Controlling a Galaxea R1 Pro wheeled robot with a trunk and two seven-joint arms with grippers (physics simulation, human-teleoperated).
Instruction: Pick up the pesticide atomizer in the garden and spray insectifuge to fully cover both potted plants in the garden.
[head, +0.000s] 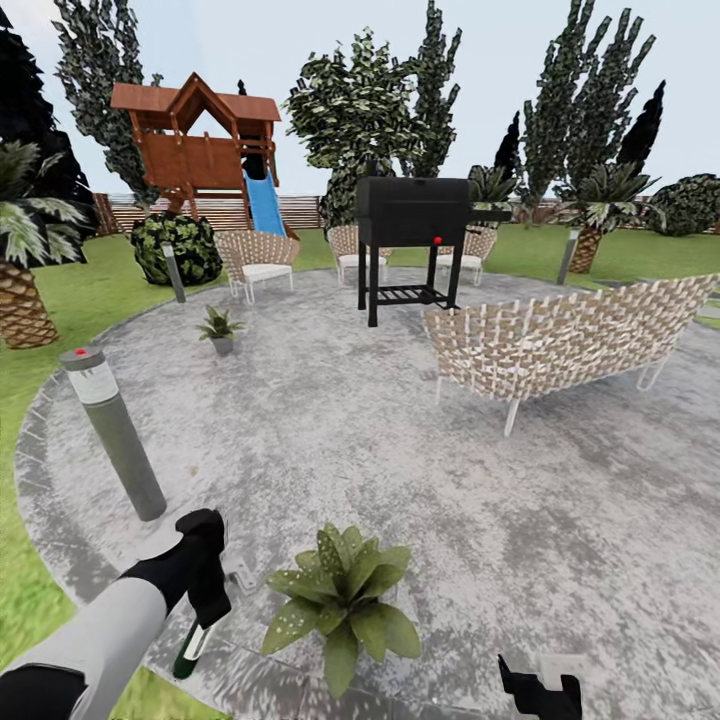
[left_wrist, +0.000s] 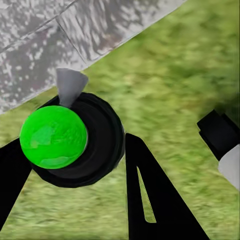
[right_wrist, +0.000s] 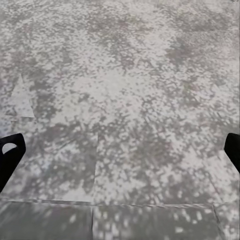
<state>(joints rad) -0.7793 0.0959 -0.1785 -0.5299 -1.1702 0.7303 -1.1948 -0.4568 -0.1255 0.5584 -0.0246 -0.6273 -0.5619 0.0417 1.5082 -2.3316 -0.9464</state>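
Observation:
My left gripper (head: 207, 600) is shut on the pesticide atomizer (head: 192, 646), a slim dark green bottle with a whitish neck, hanging over the patio's edge by the lawn. In the left wrist view the atomizer (left_wrist: 55, 137) shows its bright green cap and grey nozzle between the two black fingers (left_wrist: 150, 200). One potted plant (head: 340, 600) stands just right of that gripper. The other potted plant (head: 220, 328) stands far back on the left of the patio. My right gripper (head: 540, 690) hangs low at the right and is open (right_wrist: 122, 145) over bare paving.
A grey bollard lamp (head: 115, 440) stands left of the arm. A woven sofa (head: 560, 335), a black grill (head: 410, 235) and woven chairs (head: 258, 258) ring the round patio (head: 400, 450). Lawn (head: 60, 290), a palm trunk (head: 20, 300) and a playhouse (head: 200, 150) lie beyond.

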